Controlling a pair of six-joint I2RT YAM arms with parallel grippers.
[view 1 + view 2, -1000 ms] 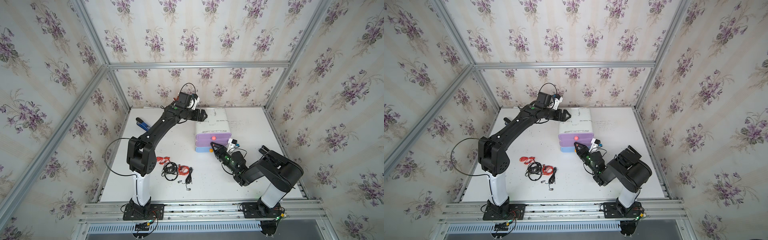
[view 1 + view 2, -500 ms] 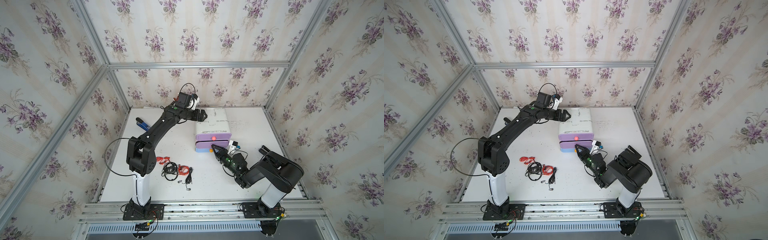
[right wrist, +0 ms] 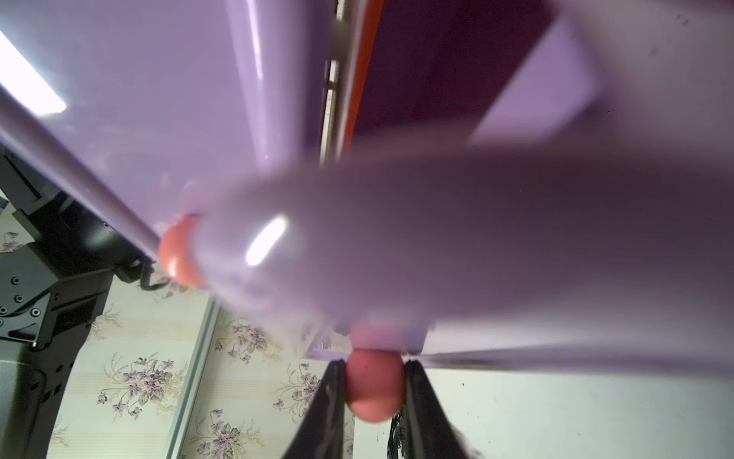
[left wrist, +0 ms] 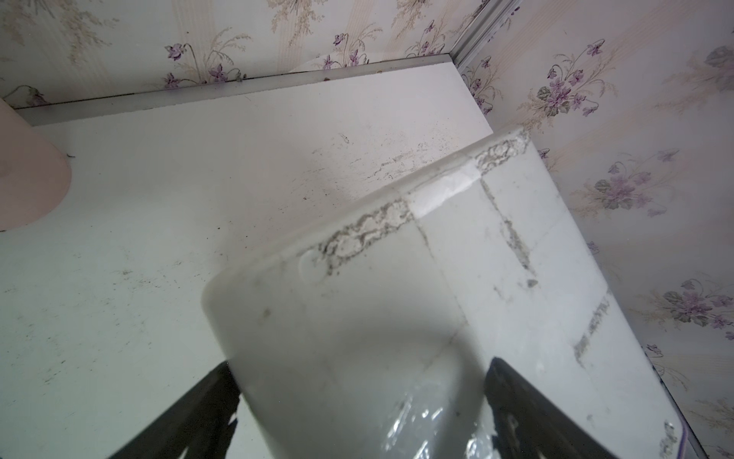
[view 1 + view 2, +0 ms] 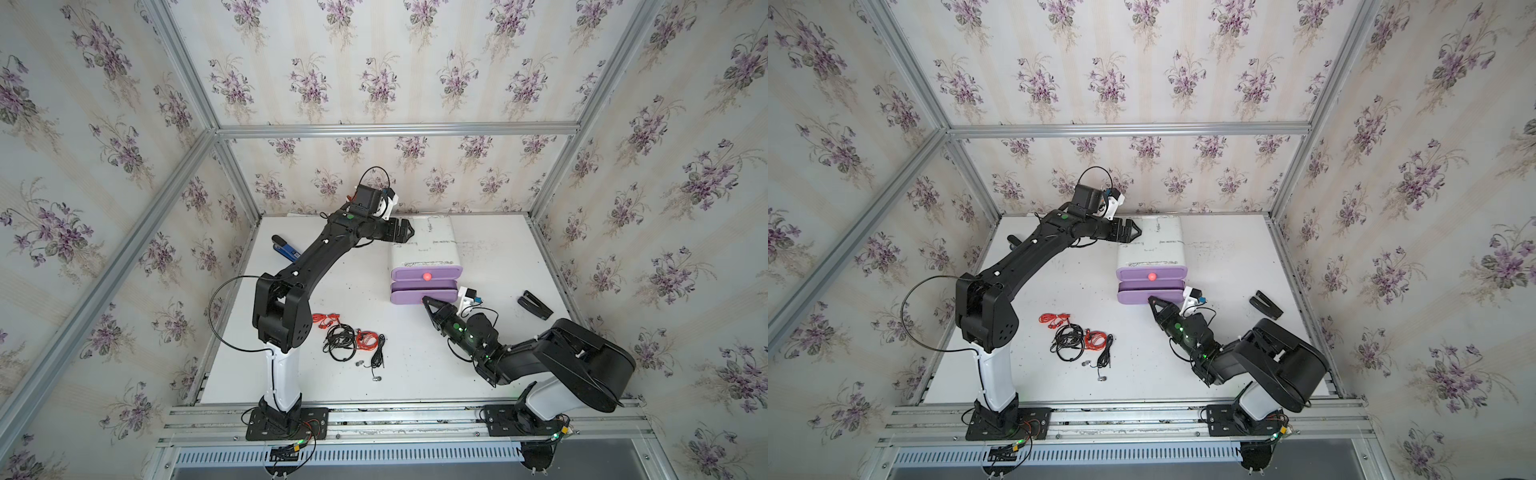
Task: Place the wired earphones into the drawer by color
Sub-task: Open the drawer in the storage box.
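The drawer (image 5: 424, 245) (image 5: 1150, 243) is a white unit with purple fronts. Its upper purple front carries a pink knob (image 5: 426, 276). The purple drawer below it (image 5: 424, 296) (image 3: 476, 222) stands pulled out a little. My right gripper (image 5: 428, 300) (image 3: 373, 363) is shut on that drawer's pink knob (image 3: 373, 391). My left gripper (image 5: 409, 232) (image 4: 359, 363) is open wide, straddling the unit's white back corner (image 4: 357, 318). The wired earphones lie in a tangle on the table: red-orange coils (image 5: 328, 321) (image 5: 1054, 320) and black coils (image 5: 340, 338) (image 5: 1069, 338).
A blue and black tool (image 5: 284, 247) lies near the left wall behind the left arm. A black clip-like object (image 5: 535, 305) lies near the right wall. A pink cup (image 4: 28, 171) stands near the back wall.
My right gripper closed on the lower purple drawer's knob and drew back toward the front. That drawer slid out and now covers the light blue drawer. The left arm has not moved.
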